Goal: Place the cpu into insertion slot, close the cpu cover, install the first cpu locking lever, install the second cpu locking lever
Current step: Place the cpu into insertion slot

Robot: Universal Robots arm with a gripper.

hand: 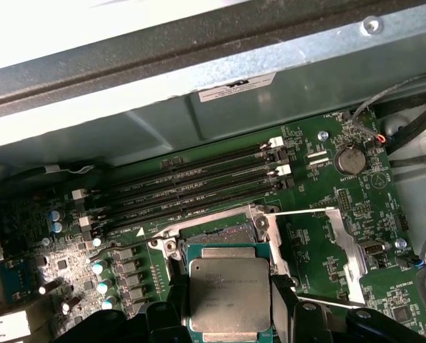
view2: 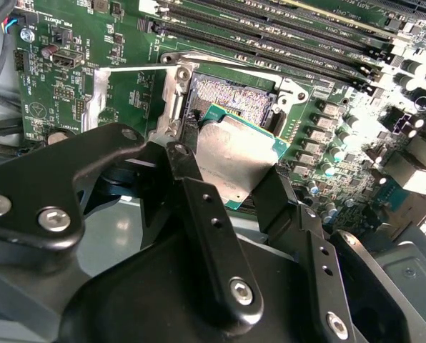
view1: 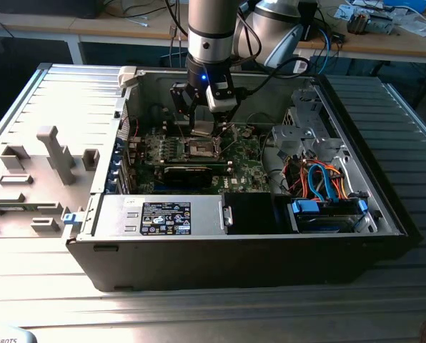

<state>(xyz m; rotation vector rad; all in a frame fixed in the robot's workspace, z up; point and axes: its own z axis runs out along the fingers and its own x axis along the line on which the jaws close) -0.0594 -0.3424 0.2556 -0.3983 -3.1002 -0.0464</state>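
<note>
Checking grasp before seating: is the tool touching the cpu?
Touching. In the second wrist view the tool clamps the cpu on two opposite edges, no gap showing.

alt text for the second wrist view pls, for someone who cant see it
The gripper clamps the cpu, silver top up, between two black fingers over the open insertion slot on the green motherboard. The cpu cover lies open beside the slot, and long black memory slots run past it.

Silver-grey arm (view1: 211,28), upper middle of the exterior view, blue light (view1: 201,75) at the wrist, black cables (view1: 246,36) alongside; matte black hand (view2: 227,175), silver screws (view2: 243,291) in fingers (view2: 206,229).
</note>
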